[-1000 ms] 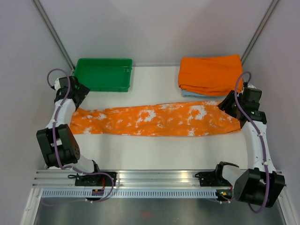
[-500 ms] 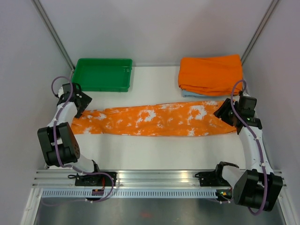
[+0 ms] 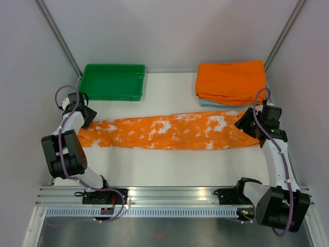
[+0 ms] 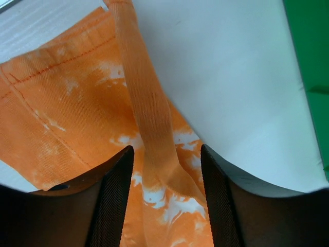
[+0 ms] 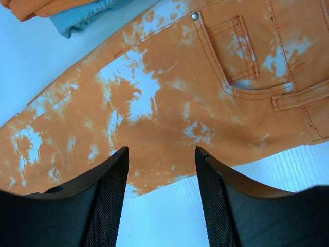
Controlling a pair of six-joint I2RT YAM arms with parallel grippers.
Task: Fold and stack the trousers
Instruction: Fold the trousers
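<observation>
Starting at the near edge, both arms rise off the rail (image 3: 169, 198) and reach out to opposite ends of the trousers (image 3: 169, 131). These lie full length across the middle of the worktop (image 3: 169, 164), waist to the right and leg ends to the left.

**Just changed:** both hands have come down from above the ends to sit right at them. The cloth itself has not shifted.
- **Left hand** (image 4: 164, 154): narrowed from wide. Its fingers straddle a raised strip of cloth at the leg end, with a gap visible on the left side. Not clenched yet, nothing grasped.
- **Right hand** (image 5: 160, 152): released, fingers apart over the waist part below the front pocket, holding nothing.

**Meaning:** no crosswise fold has started, and this looks like the set-up for pinching both ends. Stacking is well off.

**Trousers look:**
- Orange with white blotchy splashes, twill weave, orange stitching, and a metal rivet at the pocket corner.
- They show as one long flat band, so the legs seem to be laid one over the other.
- Mild wrinkles, plus the one ridge at the left end.

**Far side:**
- A green tray (image 3: 113, 82) sits at the far left.
- A plain orange folded cloth (image 3: 231, 80) lies on a light blue cloth (image 3: 211, 103) at the far right, just beyond the waist end.
</observation>
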